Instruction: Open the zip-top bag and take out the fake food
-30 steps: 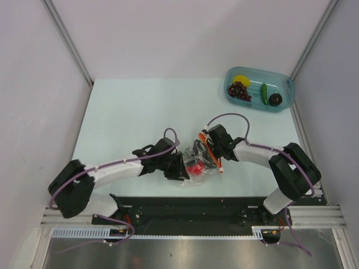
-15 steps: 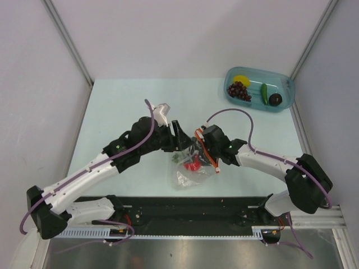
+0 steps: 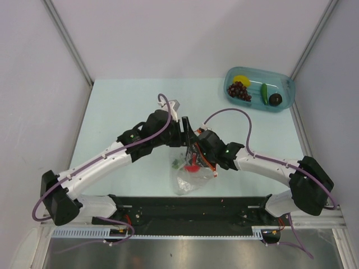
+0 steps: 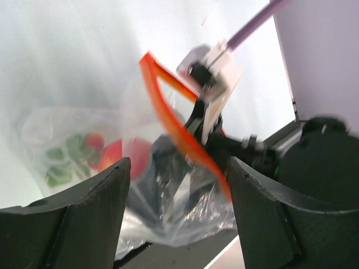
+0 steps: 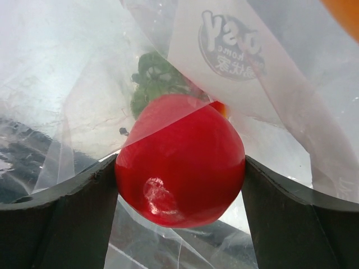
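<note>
The clear zip-top bag [image 3: 188, 180] lies at the table's middle front, its orange-red zipper strip [image 4: 174, 126] spread open. My right gripper [image 3: 196, 157] reaches inside the bag and is shut on the red round fruit [image 5: 179, 159], one finger against each side of it. A green leafy piece [image 5: 151, 78] lies behind the fruit inside the bag [image 5: 84, 84]. My left gripper [image 3: 185, 137] is open just beyond the bag's mouth. In the left wrist view its gripper [image 4: 176, 168] has wide-spread fingers framing the bag [image 4: 185, 218], with the fruit [image 4: 120, 157] visible through the plastic.
The teal tray [image 3: 286, 95] stands at the back right with the purple grapes [image 3: 239, 90], yellow piece [image 3: 241, 79], slim green vegetable [image 3: 263, 93] and dark round piece [image 3: 275, 99]. The black base rail [image 3: 185, 204] runs just below the bag.
The left arm swung up from the near left to the far side of the bag's mouth. The right gripper rose a little, around the red fruit.
</note>
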